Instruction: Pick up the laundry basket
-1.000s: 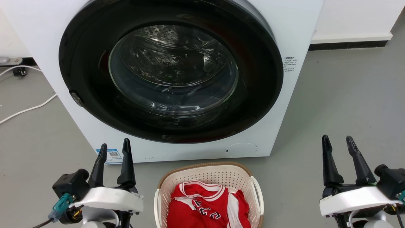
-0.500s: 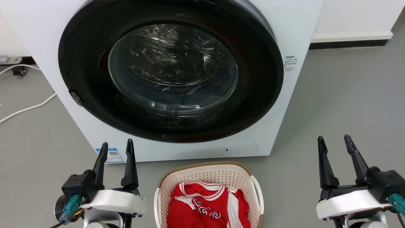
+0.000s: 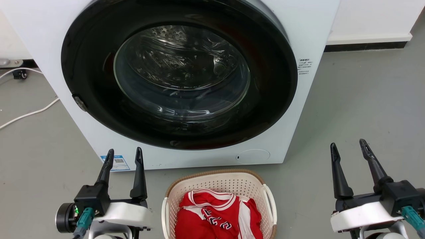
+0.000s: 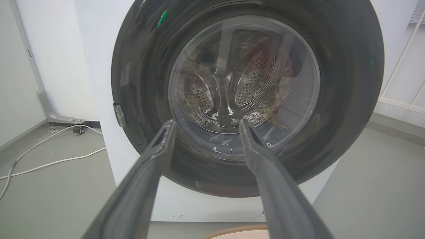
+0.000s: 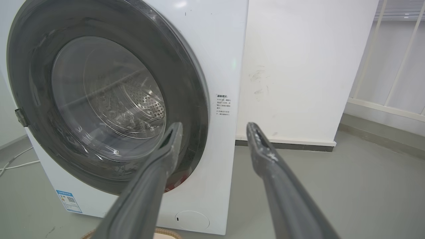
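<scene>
Basket (image 3: pixel 215 181) sits on the grey floor (image 3: pixel 362 99) at the bottom centre of the head view, just in front of the washer (image 3: pixel 298 113). Its brown rim is toward the machine and its near end is cut off by the lower edge. A red shirt (image 3: pixel 212 215) with white trim lies bunched inside it, and a white handle shows on each side. The left gripper (image 3: pixel 124 151) stands at the lower left of that view, beside the basket but apart from it, fingers pointing up the frame with a wide gap between them and nothing held. The right gripper (image 3: pixel 347 143) stands at the lower right, farther from the basket, its fingers likewise spread wide and empty. The washer takes up the upper middle of the frame, the steel drum visible through the glass of its round dark door (image 3: pixel 83 66). A blue sticker (image 3: pixel 118 162) is on the washer's lower left corner, between the left gripper's fingers in the frame. A white cable (image 3: pixel 30 114) trails over the floor at the left edge. In the left wrist view the left gripper (image 4: pixel 207 122) points at the door, and a strip of the basket (image 4: pixel 239 234) peeps in at the bottom edge between the fingers. In the right wrist view the right gripper (image 5: pixel 215 125) points at the washer's right edge and a white wall (image 5: pixel 298 66), with a sliver of the basket (image 5: pixel 167 234) at the bottom edge.
</scene>
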